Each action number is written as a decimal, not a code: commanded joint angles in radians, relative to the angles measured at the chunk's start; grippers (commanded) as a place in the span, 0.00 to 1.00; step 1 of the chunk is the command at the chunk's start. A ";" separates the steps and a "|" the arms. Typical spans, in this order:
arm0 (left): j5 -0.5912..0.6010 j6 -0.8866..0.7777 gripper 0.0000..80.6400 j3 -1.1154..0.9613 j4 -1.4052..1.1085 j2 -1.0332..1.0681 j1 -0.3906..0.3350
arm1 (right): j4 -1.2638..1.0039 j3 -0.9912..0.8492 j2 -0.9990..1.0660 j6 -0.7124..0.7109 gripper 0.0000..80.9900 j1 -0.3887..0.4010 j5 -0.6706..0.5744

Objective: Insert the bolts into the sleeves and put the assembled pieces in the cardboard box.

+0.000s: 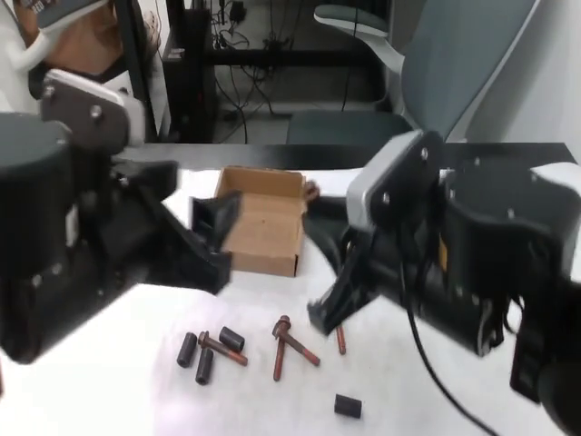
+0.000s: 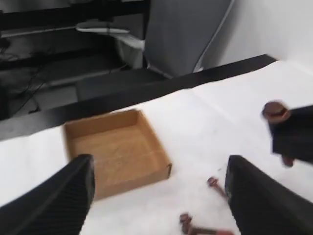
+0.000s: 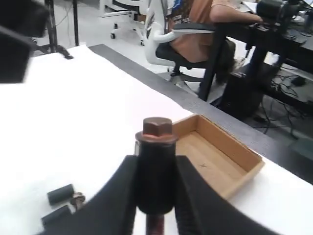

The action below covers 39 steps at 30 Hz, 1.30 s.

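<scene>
The open cardboard box [image 1: 263,227] [image 2: 117,152] [image 3: 215,156] sits mid-table and holds nothing. My right gripper [image 3: 155,191] [image 1: 318,207] is shut on a black sleeve [image 3: 155,171] with a copper bolt through it. The bolt's hex head [image 3: 157,129] [image 1: 311,191] [image 2: 276,111] stands up beside the box's right side. My left gripper [image 2: 161,196] [image 1: 213,241] hangs open and holds nothing, just in front of the box's left part. Loose bolts [image 1: 295,345] [image 2: 212,183] and black sleeves [image 1: 204,363] [image 3: 61,194] lie on the white table in front of the box.
One sleeve [image 1: 348,406] lies alone near the front edge. A grey office chair [image 1: 454,73] and a dark desk strip [image 2: 146,90] stand behind the table. White table surface [image 1: 109,391] stretches around the loose parts.
</scene>
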 commanded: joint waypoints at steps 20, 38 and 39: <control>0.031 0.144 0.82 -0.136 0.312 0.665 0.169 | 0.626 -0.986 0.809 0.032 0.01 -0.162 -0.083; -0.106 0.151 0.43 -0.194 0.292 0.790 0.170 | 0.760 -1.174 0.995 0.039 0.31 -0.196 -0.183; -0.106 0.151 0.27 -0.194 0.292 0.790 0.170 | 0.781 -1.174 0.995 0.055 0.49 -0.196 -0.167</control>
